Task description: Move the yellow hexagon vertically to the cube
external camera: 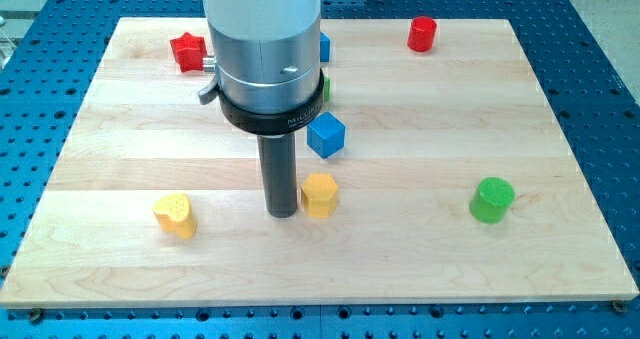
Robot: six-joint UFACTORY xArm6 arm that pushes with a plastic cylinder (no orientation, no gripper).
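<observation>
- My tip (282,213) rests on the surface (420,249), touching or just beside the left face of the yellow hexagon (319,195).
- My tool is a bare rod: it has nothing to clench or release and grasps nothing; it only pushes.
- The hexagon sits near the middle of the surface, toward the near edge. The blue cube (326,135) lies just beyond it, farther away and slightly right, with a small gap between them.
- Handling, as I judge it: the hexagon looks like a small, stiff, light block that should slide freely on the smooth wood. Its flat faces give good contact; an off-centre push would likely spin it or let it slip aside.
- Contact point: to drive it away toward the cube, the near face appears the correct one. My tip is at the left face, so I would need to reposition first.
- Pose: my arm hangs vertically over the centre; its wide housing hides part of a second blue block (324,47) and a green block (326,87) behind it.
</observation>
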